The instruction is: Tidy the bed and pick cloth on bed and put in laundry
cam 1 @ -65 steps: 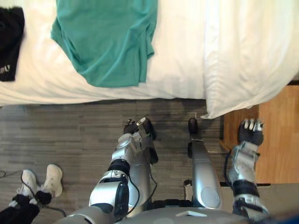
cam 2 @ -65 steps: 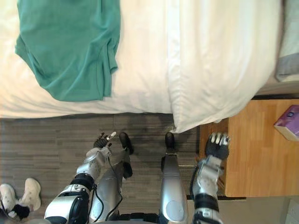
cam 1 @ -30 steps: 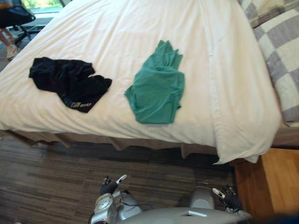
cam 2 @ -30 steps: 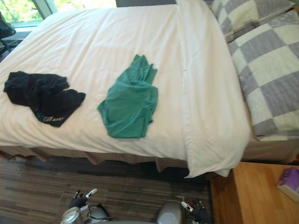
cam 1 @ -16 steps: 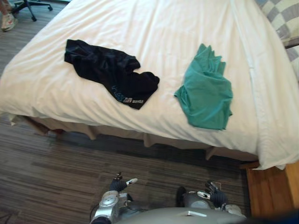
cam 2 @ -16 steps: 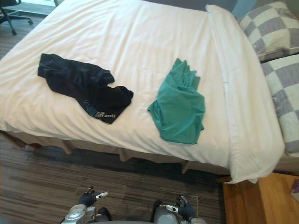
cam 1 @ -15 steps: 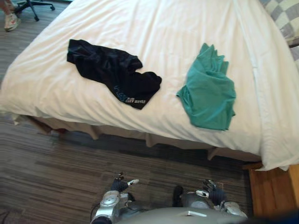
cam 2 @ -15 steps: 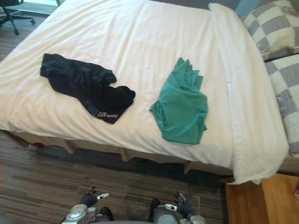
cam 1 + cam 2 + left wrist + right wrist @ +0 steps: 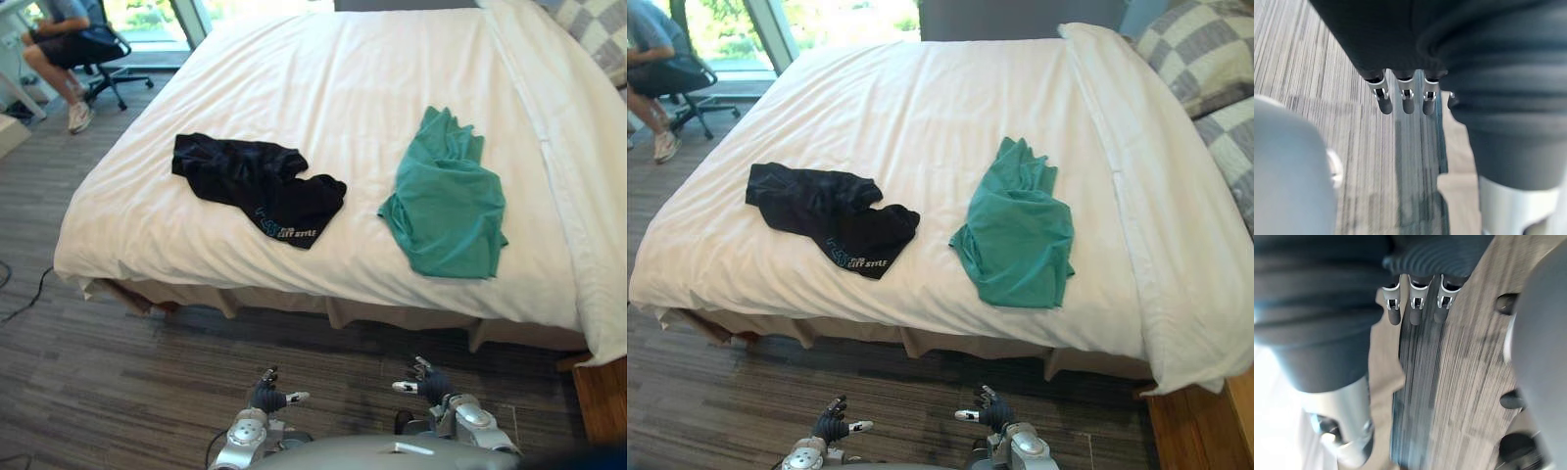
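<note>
A white bed (image 9: 323,78) spans the head view from 9 to 3 o'clock. On its near half lies a crumpled black garment (image 9: 260,186), and at 3 o'clock from it, well apart, a teal T-shirt (image 9: 449,201). Neither cloth is touched. Both hands hang at 6 o'clock over the wood-look floor (image 9: 98,382), short of the bed's edge. The left robot hand (image 9: 266,397) has its fingers straight and spread, holding nothing. The right robot hand (image 9: 428,384) is likewise loose and empty. At 10 o'clock a person (image 9: 59,39) sits on an office chair (image 9: 103,59). Checked pillows (image 9: 1190,54) lie at 2 o'clock.
</note>
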Robot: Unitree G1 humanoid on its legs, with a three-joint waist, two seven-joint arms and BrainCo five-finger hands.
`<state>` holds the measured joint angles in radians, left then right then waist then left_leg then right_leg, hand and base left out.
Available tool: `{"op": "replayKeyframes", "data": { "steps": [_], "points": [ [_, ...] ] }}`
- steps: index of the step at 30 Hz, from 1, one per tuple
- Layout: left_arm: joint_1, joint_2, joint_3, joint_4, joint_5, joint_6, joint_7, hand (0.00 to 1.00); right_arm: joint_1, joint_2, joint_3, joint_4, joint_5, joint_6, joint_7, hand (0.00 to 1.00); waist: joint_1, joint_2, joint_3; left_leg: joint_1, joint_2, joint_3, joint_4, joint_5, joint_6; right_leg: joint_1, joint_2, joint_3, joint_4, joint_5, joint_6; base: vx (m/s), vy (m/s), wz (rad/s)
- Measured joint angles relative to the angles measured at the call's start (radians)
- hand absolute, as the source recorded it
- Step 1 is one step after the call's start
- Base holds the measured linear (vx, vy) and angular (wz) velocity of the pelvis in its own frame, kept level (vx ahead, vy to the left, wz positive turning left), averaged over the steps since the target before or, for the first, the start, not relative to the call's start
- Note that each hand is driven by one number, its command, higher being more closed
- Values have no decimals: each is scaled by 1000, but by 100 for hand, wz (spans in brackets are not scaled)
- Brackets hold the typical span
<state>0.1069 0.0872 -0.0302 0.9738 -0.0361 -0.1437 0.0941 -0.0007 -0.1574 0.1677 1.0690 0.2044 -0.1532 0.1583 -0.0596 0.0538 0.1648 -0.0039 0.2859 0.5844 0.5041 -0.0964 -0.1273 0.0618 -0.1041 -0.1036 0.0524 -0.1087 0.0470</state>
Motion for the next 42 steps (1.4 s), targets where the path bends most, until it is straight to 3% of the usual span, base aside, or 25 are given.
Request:
{"op": "replayKeyframes", "data": {
  "steps": [1, 2, 3, 4, 5, 6, 7, 8, 9, 10, 14, 20, 24, 30, 35, 38, 42],
  "points": [
    [3, -2, 14, 0, -16, 0, -1, 0, 2, -3, -6, -1, 2, 5, -8, 0, -4, 8, 4, -13, 21, -4, 42, 1, 2, 0, 2, 10, 5, 0, 0, -27, 70, -68],
    [12, -8, 44, 2, -36, -1, -3, 0, 5, -2, -34, -8, 9, 12, -20, 0, -5, 12, 10, -16, 32, -7, 82, 17, 26, -3, 1, 40, 13, 0, 0, -13, 97, -68],
    [22, -9, 66, 2, -54, -11, -8, 0, 10, 0, -55, -12, 7, 18, -26, 0, -5, 2, 10, -9, 17, -14, 77, 36, 52, -10, -7, 77, 16, 1, 1, -3, 98, -79],
    [31, -10, 77, 2, -63, -26, -15, 0, 8, 0, -70, -12, -3, 26, -25, 0, -4, -3, 8, -1, -13, -36, 35, 11, 61, -17, -12, 112, 14, 3, 3, 20, 69, -67],
    [35, -12, 85, 3, -63, -35, -22, 0, 4, -1, -82, -10, -14, 29, -24, 0, -3, -4, 8, 13, -44, -63, -34, -14, 63, -19, -15, 133, 12, 5, 4, 41, 74, -68],
    [38, -12, 91, 3, -64, -44, -33, 0, -1, -6, -95, -7, -38, 40, -19, 0, -2, -6, 9, 43, -103, -128, -213, -30, 65, -33, -21, 175, 1, 18, 6, 30, 61, -66],
    [38, -12, 92, 4, -65, -47, -46, 0, 0, -9, -101, -4, -53, 51, -10, 0, -2, -5, 10, 61, -125, -163, -328, -24, 62, -42, -22, 196, -7, 26, 13, 0, 104, -72],
    [39, -15, 91, 4, -72, -47, -54, 0, -2, -12, -112, 0, -67, 58, -4, 0, -3, -1, 9, 77, -133, -187, -427, -13, 52, -51, -19, 215, -14, 33, 24, -16, 141, -63],
    [38, -28, 91, 6, -72, -47, -62, 0, -2, -19, -126, -2, -71, 60, 0, 0, -5, 20, 7, 90, -119, -194, -500, -3, 41, -52, -4, 223, -33, 44, 42, 22, 245, -74],
    [26, -50, 88, 21, -74, -42, -80, 0, 1, -34, -148, 4, -71, 60, -2, 0, -7, 43, 9, 95, -94, -174, -482, 63, 2, -25, 1, 214, -70, 72, 81, 61, 233, -57],
    [12, -33, 36, 28, -60, -37, -103, 0, 20, -11, -174, 10, -71, 57, -8, 0, -18, 0, -3, 150, -150, -145, -458, 21, 12, 31, -69, 167, -97, 86, 95, 124, 186, -21],
    [-11, -36, -54, 34, -16, -36, -116, 0, 40, 1, -239, 14, -86, 34, -19, 0, -15, 20, -26, 179, -179, -127, -466, -8, 22, 8, -82, 31, -49, 93, 108, 121, 52, -17],
    [-43, -19, -108, 74, -28, 7, -78, 0, 41, 12, -237, 20, -112, -1, -16, 0, -21, 8, -27, 192, -180, -134, -468, -8, 22, 12, -78, 37, -51, 94, 107, 70, -18, -15],
    [-48, -20, -126, 74, -116, 10, -26, 0, 41, 22, -213, 28, -109, -33, -16, 0, -30, -12, -34, 192, -179, -182, -468, -8, 23, 42, -80, -12, -68, 94, 107, -5, -58, 15],
    [-43, -16, -125, 73, -217, -16, 37, 0, 40, 21, -174, 29, -64, -12, -49, 0, -9, -22, -41, 160, -180, -225, -471, -8, 23, 49, -83, -73, -88, 90, 101, -82, -73, 28],
    [-33, -16, -95, 69, -323, -35, 116, 0, 41, 21, -203, 37, -28, 12, -61, 0, -4, -21, -38, 154, -184, -256, -506, 17, 29, 49, -83, -110, -90, 86, 97, -114, -72, 31],
    [14, -7, 51, 20, -451, -82, 220, 0, 63, 25, -300, 44, -27, 31, -60, 0, -2, -20, -39, 159, -185, -294, -556, 55, 25, 53, -81, -160, -90, 78, 92, -78, -55, 29]
  ]
}}
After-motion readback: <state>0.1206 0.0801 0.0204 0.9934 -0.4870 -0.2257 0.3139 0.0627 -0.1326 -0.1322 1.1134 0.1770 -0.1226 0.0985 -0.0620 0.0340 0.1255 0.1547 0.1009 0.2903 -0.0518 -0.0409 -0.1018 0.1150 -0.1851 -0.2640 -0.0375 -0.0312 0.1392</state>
